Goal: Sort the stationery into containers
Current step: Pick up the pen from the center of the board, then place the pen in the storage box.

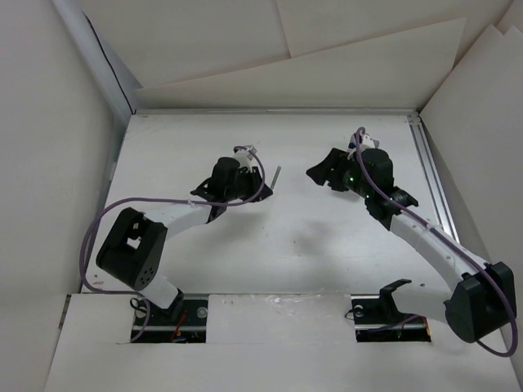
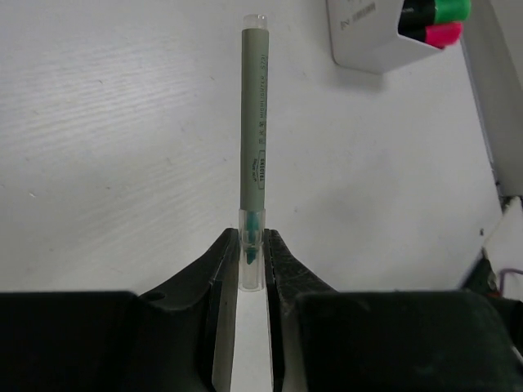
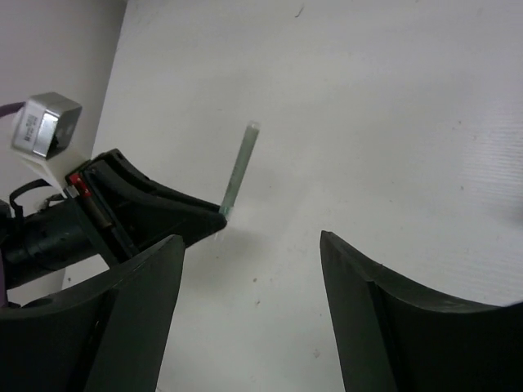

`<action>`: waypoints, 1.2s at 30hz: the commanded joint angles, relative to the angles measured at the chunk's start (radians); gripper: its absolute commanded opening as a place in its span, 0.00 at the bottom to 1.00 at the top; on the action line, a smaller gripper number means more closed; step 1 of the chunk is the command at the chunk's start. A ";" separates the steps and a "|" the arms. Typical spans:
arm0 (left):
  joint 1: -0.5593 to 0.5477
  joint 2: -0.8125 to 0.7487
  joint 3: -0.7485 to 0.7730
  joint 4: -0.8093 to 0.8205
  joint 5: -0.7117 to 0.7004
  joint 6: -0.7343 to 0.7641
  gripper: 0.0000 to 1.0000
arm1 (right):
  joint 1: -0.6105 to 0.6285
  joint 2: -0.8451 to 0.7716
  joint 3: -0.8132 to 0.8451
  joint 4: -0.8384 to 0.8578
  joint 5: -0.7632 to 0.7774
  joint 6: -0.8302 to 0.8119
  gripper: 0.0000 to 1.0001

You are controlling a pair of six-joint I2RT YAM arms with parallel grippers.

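1. The white worktop (image 1: 286,245) fills the middle of the overhead view, with pale walls on three sides.
2. The left arm (image 1: 184,216) reaches from its base at the near edge towards the centre. The right arm (image 1: 425,237) comes in from the near right corner, and the two wrists face each other across a bare strip of worktop.
3. The right jaws stand wide apart with nothing between them (only bare worktop shows in the gap in the right wrist view).
4. The left jaws are clamped together on one end of a thin grey-green pen (image 2: 255,122).
5. A small pale box (image 2: 359,41) sits on the worktop ahead and to the right of the left jaws, near the pen's far end but apart from it. The picture edge cuts it off, so I cannot tell which compartment is in view.
6. The pen is held by its clear capped end and sticks straight out ahead of the left jaws. From above it shows as a short grey sliver (image 1: 276,175) between the two wrists. I cannot tell whether its far end touches the worktop.
7. Inside the box lie two black-bodied highlighters side by side, a pink-ended highlighter (image 2: 441,34) and a green-ended highlighter (image 2: 451,10).
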 commanded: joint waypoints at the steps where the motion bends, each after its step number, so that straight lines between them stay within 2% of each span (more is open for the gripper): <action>1: 0.007 -0.102 -0.078 0.200 0.163 -0.071 0.00 | 0.008 0.016 0.055 0.056 -0.100 -0.041 0.74; 4: -0.002 -0.134 -0.138 0.281 0.228 -0.110 0.00 | 0.020 0.072 0.077 0.080 -0.146 -0.023 0.74; 9: -0.002 -0.155 -0.184 0.367 0.294 -0.143 0.00 | 0.051 0.146 0.078 0.136 -0.136 0.010 0.74; 17: -0.002 -0.164 -0.216 0.418 0.358 -0.153 0.00 | 0.069 0.232 0.078 0.268 -0.284 0.010 0.74; 20: -0.002 -0.153 -0.216 0.427 0.380 -0.153 0.00 | 0.069 0.263 0.078 0.298 -0.295 0.020 0.71; 24: -0.002 -0.153 -0.225 0.458 0.401 -0.173 0.00 | 0.069 0.300 0.097 0.308 -0.295 0.031 0.57; 25: -0.002 -0.153 -0.225 0.458 0.401 -0.173 0.01 | 0.069 0.310 0.098 0.321 -0.295 0.031 0.50; 28: -0.002 -0.153 -0.225 0.468 0.410 -0.173 0.01 | 0.069 0.330 0.098 0.359 -0.295 0.040 0.43; 32: -0.002 -0.153 -0.225 0.468 0.410 -0.173 0.02 | 0.069 0.320 0.098 0.390 -0.318 0.060 0.20; 34: -0.002 -0.144 -0.225 0.468 0.410 -0.173 0.06 | 0.069 0.309 0.098 0.390 -0.318 0.071 0.13; 35: -0.002 -0.144 -0.225 0.468 0.410 -0.173 0.14 | 0.069 0.294 0.098 0.390 -0.309 0.071 0.12; 36: -0.002 -0.144 -0.225 0.468 0.410 -0.173 0.17 | 0.069 0.284 0.098 0.390 -0.309 0.071 0.10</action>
